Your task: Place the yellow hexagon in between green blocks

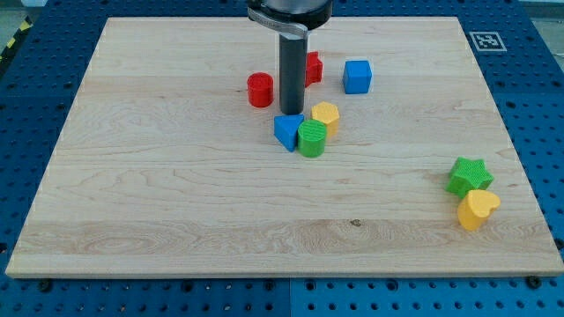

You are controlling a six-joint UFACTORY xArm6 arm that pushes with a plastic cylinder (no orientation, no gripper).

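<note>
Camera view: my rod descends upright from the board's [132,176] top edge, near its middle, and my tip [291,113] meets the wood just above a tight cluster of three blocks. I end in a bare rod, so nothing opens, closes or clamps on any block. Directly below my tip lies the blue triangular block [286,132]; the green cylinder [311,139] touches it on the view's right, and the yellow hexagon [325,116] sits just above and right of that cylinder, touching it, just to the right of my tip. The red cylinder [260,90] stands to the left of my rod, near it but apart. A second red block [313,68], its shape partly hidden behind the rod, lies to the rod's right, with the blue cube [357,77] further right, nearer the top edge. Well apart, close to the board's right edge and toward its bottom-right corner, the green star-shaped block [468,176] touches a yellow heart-shaped block [477,210] below it.
</note>
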